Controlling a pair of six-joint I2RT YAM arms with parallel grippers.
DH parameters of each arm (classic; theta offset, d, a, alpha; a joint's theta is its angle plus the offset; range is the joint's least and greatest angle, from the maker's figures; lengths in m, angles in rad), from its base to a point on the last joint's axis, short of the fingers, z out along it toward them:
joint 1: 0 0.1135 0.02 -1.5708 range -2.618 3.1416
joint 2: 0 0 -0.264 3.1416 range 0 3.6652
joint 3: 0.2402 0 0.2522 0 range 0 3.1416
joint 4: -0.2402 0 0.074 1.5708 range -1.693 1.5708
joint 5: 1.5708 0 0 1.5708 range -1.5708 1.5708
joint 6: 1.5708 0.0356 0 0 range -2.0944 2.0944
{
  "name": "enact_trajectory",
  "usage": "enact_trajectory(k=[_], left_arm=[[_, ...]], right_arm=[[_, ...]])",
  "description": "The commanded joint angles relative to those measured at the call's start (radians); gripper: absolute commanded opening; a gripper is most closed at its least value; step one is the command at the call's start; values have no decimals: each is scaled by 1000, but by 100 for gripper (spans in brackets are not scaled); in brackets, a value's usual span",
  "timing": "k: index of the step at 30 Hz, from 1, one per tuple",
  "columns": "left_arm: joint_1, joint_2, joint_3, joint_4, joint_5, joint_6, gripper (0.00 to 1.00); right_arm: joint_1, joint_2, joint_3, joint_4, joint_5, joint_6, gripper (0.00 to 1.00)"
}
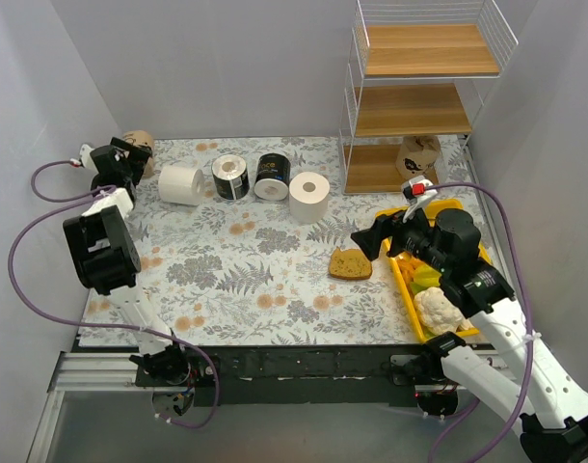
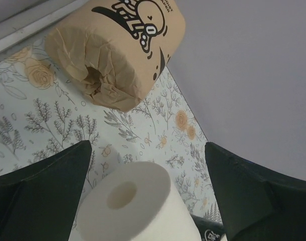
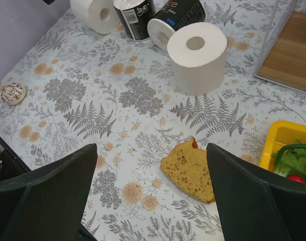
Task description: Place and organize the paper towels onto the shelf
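Paper towels (image 1: 308, 197) lie beside the shelf (image 1: 414, 111), one seemingly inside; left gripper (image 2: 147, 155) and right gripper (image 3: 152, 150) spread empty.

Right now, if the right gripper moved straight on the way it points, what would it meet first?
The right gripper would probably meet the bread slice first; depth is unclear.

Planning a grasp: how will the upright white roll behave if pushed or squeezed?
Standing on end, the upright white roll likely slides rather than rolls; a high push might tip it. Hollow core: probably light and squashable.
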Motion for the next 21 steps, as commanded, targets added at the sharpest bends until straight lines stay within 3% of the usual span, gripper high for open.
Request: enact_trajectory(k=[1, 12, 21], left_arm=[[-7, 92, 106, 97, 59, -11, 97], [-4, 275, 268, 117, 5, -8, 93], [2, 316, 281, 138, -24, -14, 90]], right_arm=[[-2, 29, 20, 62, 8, 20, 96], [-2, 98, 37, 80, 40, 20, 96], [-2, 124, 34, 97, 60, 14, 96]])
